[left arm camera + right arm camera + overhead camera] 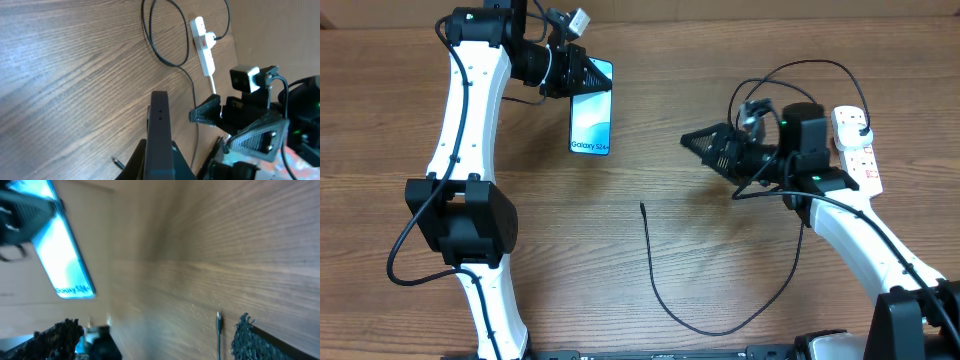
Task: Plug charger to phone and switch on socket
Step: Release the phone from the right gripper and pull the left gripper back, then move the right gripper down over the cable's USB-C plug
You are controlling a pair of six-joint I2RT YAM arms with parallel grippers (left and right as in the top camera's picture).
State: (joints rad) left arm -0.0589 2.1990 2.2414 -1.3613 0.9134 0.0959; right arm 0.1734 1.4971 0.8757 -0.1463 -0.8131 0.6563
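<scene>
My left gripper (582,75) is shut on the top end of the phone (591,120), whose cyan screen reads "Galaxy S24". In the left wrist view the phone (160,125) shows edge-on between my fingers (160,157). The charger cable's connector tip (642,205) lies on the table in front of the phone, and the cable (665,300) loops right to a white plug (857,122) in the white socket strip (860,160). My right gripper (692,140) is open and empty, between phone and strip. The right wrist view shows the phone (65,255), the tip (219,322) and the open jaws (155,327).
The strip (202,42) with red switch marks and the cable loop (165,55) show far off in the left wrist view, with the right arm's gripper (210,112) nearer. The strip's thick white cord runs off behind the right arm.
</scene>
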